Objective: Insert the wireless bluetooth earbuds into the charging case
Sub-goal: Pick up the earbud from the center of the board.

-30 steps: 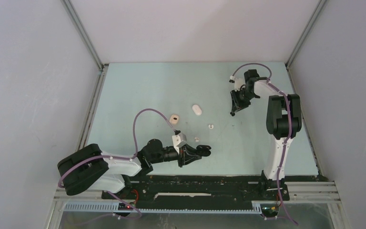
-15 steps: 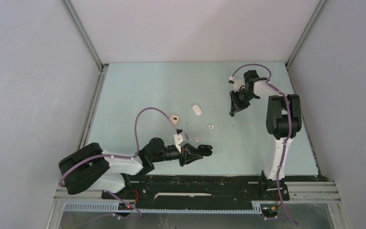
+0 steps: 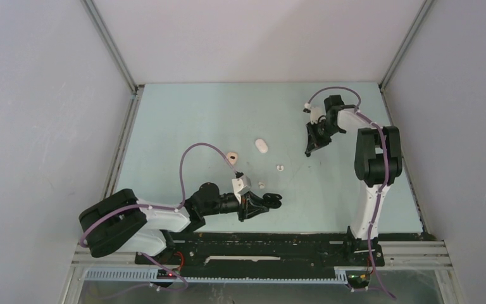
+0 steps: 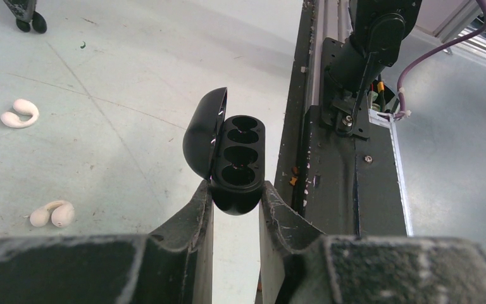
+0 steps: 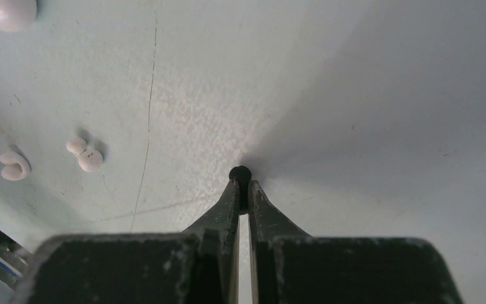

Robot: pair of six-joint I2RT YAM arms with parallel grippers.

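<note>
Separation matters: left fingers point(image 4: 197, 212) clamp the open charging case point(image 4: 239, 161) at lower centre of the top view; right fingers point(image 5: 226, 204), well apart toward upper right, pinch a black earbud point(image 5: 240, 172). White earbuds point(image 4: 20, 113) lie on the surface point(image 3: 196, 120) between.

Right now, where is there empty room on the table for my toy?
Bare: the far left of the table, between the side rail and the small beige piece, and the strip along the back wall. Crowded: the middle, with the white case, two white earbuds and the open black charging case in the left end effector.
</note>
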